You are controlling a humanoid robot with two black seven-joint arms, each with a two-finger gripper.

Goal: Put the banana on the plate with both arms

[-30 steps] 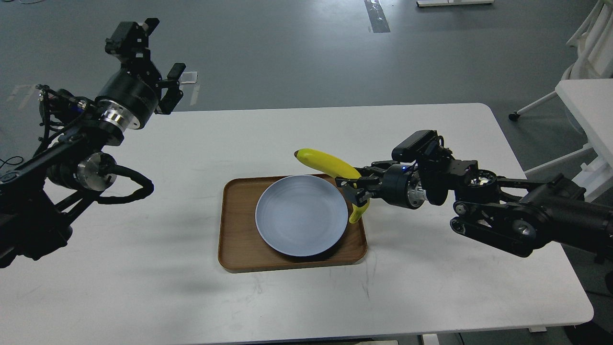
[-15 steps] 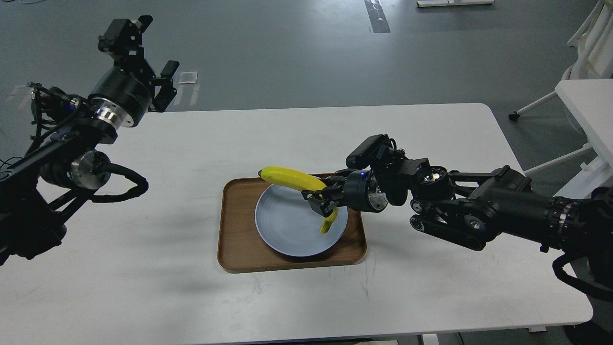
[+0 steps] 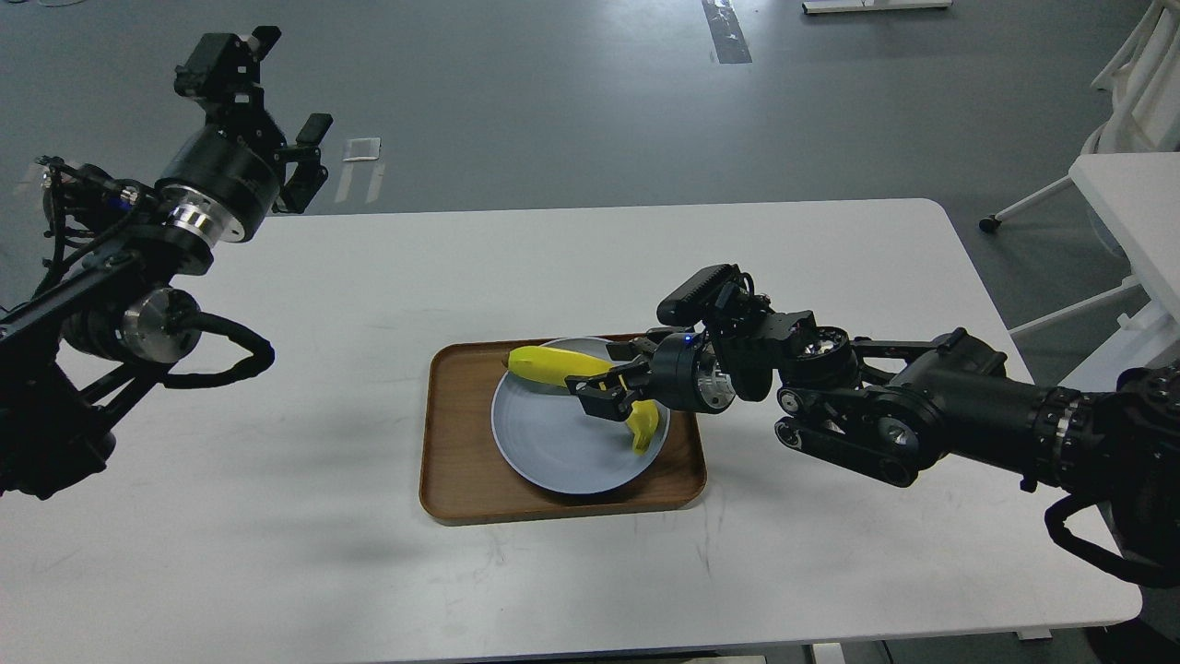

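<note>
Right end effector (image 3: 610, 392) is wide open above banana (image 3: 559, 365) on plate (image 3: 553, 452) on wooden tray (image 3: 454, 443); fingers hide banana's middle. Left end effector (image 3: 253, 101) raised off counter (image 3: 369, 277), fingers spread, holding nothing.

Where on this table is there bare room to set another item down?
Bare table lies left of the tray, along the near edge and beyond the tray. The plate is crowded: the banana and right gripper sit over it.

The right arm (image 3: 922, 415) reaches in low from the right, its tool (image 3: 608, 387) pointing left with fingers open above the banana (image 3: 562, 366). The left arm (image 3: 120, 277) is raised at the left, its tool (image 3: 258, 101) spread wide, holding nothing.
</note>
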